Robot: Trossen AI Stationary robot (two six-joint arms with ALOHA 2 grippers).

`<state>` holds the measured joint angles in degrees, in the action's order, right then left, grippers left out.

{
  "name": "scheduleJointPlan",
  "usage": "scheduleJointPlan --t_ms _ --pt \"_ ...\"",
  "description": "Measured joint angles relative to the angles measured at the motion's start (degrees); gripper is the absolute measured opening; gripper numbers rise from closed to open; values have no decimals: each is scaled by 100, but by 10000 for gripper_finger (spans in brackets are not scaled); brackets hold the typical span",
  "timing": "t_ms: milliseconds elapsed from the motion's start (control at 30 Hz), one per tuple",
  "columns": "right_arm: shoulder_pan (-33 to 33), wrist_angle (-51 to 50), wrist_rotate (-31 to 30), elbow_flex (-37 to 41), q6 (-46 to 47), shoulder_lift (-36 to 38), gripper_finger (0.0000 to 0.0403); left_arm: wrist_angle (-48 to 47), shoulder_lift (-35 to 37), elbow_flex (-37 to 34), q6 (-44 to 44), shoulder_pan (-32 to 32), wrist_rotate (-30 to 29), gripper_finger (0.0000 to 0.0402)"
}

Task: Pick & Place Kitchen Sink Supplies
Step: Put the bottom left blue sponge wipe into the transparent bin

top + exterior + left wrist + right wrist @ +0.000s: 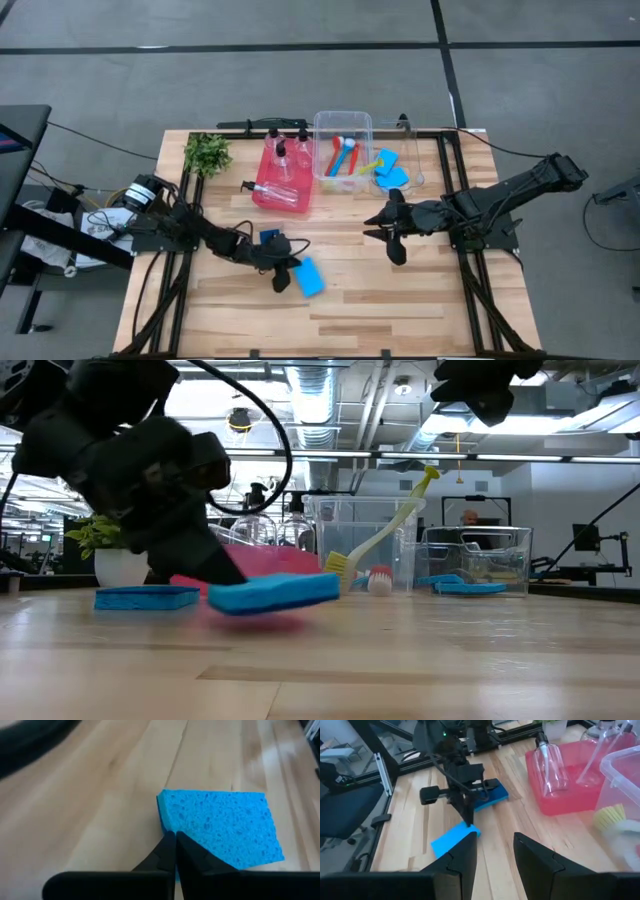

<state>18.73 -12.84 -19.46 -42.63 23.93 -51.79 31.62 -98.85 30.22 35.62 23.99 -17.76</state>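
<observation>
Overhead, table-level and two close wrist views, all sharing the blue sponge point(309, 277).

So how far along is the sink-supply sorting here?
Done: brushes in the clear bin, bottles on the red tray. In hand: left gripper shut on a blue sponge, one end lifted. Left: another sponge on the table. Right gripper hovers open.

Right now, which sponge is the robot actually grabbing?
Start at the red tray holding bottles, then look toward the table's near edge. Two blue sponges lie there; it's the sponge nearer that edge, pinched at one corner by the shut left gripper and tilted up.
</observation>
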Motion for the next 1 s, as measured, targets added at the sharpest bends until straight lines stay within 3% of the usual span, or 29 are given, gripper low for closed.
scheduleJointPlan --t_ms 300,533,767,1000 --pt "157 665 13 0 111 -189 123 1025 92 14 -904 -377 -248 4" --pt "88 1318 13 0 1017 -1025 129 1185 598 404 -2141 -778 -457 4" --pt "118 2129 10 0 1217 -1616 183 1013 1239 657 -3398 -1022 -316 3" --pt "43 2294 -6 -2 1217 -1683 241 705 1614 651 -3453 -1093 -302 3"
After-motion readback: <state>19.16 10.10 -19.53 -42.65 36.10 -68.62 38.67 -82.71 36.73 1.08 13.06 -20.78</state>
